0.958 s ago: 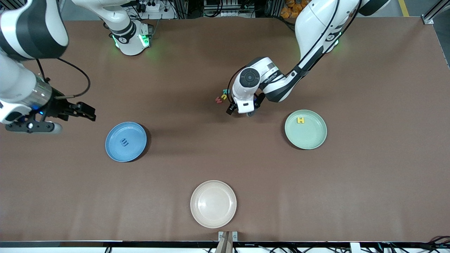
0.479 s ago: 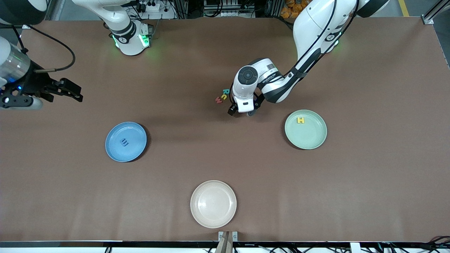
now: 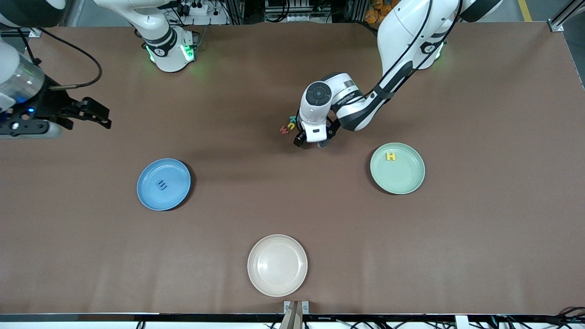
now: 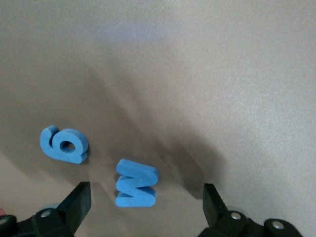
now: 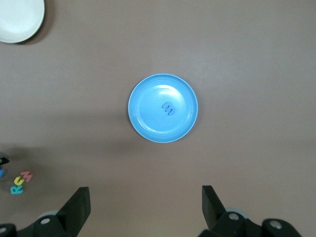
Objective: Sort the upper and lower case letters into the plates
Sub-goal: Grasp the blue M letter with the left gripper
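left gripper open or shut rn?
Open. In the left wrist view both fingers stand wide apart, with the blue W lying on the table between them, untouched. The left gripper sits low over the letter pile.

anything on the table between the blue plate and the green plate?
No. In the front view the stretch between the blue plate and the green plate is bare brown table.

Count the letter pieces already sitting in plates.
2: a yellow H in the pale green plate, and a dark blue letter in the blue plate. The cream plate holds none.
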`<state>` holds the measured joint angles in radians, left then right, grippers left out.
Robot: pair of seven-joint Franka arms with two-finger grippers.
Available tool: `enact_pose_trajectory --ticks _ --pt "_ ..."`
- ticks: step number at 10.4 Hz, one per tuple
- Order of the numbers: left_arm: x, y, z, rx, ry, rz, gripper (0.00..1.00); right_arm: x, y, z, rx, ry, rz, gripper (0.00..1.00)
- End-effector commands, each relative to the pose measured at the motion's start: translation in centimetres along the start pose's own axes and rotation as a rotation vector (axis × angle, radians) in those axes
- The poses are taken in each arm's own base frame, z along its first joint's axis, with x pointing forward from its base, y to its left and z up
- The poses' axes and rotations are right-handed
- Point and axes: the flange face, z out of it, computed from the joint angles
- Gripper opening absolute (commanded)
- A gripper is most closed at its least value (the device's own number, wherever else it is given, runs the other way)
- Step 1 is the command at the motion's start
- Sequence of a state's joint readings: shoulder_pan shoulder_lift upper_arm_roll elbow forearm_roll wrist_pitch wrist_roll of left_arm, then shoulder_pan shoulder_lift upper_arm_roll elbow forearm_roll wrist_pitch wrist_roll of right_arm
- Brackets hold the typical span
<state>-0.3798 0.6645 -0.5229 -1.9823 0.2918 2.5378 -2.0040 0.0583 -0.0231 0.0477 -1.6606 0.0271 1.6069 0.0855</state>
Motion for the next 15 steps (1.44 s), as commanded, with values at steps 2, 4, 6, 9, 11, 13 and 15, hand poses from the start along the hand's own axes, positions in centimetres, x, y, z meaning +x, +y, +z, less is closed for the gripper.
enact_pose_trajectory --ticks 2,4,6,9,11,13,15 --pt "0.5 -1.1 0.9 -0.049 0.031 0.036 1.00 -2.1 -0.5 -1.4 0.007 -0.003 -0.014 1.00" --pt "0.1 -1.5 1.2 -0.051 0.028 0.037 1.00 -2.1 -0.6 -1.4 0.007 -0.001 -0.017 1.00" --pt "0.2 -1.4 1.1 -0.053 0.027 0.024 0.91 -1.8 -1.0 -1.2 0.017 0.002 -0.019 1.00" --pt "0.1 -1.4 1.1 -0.052 0.027 0.024 0.66 -1.2 -1.7 -2.3 0.035 0.045 -0.032 1.00" --pt "0.2 -1.4 1.1 -0.053 0.027 0.023 0.65 -1.0 -2.1 -2.6 0.048 0.069 -0.036 1.00" --pt "0.3 -1.3 1.1 -0.053 0.027 0.023 0.61 -1.0 -2.9 -2.6 0.051 0.075 -0.049 1.00" --pt "0.6 -1.2 1.0 -0.055 0.028 0.015 0.47 -0.7 -3.1 -2.2 0.052 0.076 -0.052 1.00"
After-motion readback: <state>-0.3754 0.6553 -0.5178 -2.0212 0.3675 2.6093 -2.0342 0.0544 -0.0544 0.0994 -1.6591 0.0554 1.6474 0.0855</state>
